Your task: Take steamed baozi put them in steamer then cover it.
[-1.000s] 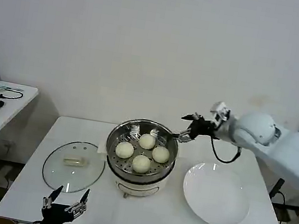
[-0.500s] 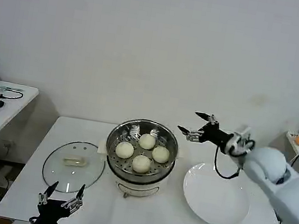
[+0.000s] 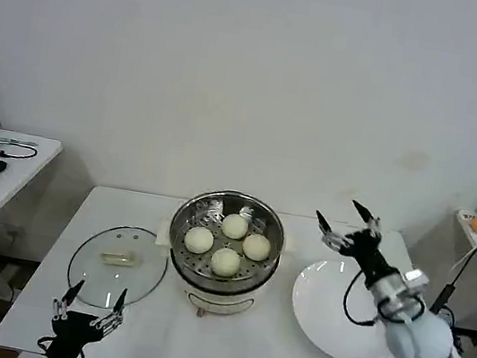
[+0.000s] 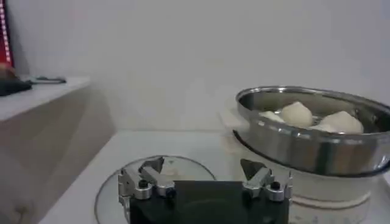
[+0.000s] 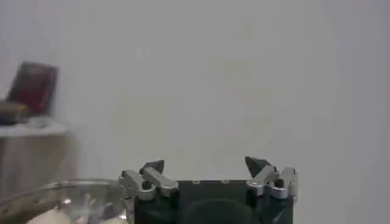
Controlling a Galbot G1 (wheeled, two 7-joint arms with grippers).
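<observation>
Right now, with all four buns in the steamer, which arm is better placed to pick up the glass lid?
Probably the left. The left gripper is open at the table's front edge, just in front of the cover, which lies left of the steamer. The right gripper is open above the plate, across the steamer.

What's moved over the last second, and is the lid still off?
The right pincer, open and empty, has pulled back from beside the steamer to above the white plate. The left pincer, also open, has slid slightly leftward along the table's near edge, below the cover. The four baozi stay in the steamer; the cover remains flat on the table, untouched.
</observation>
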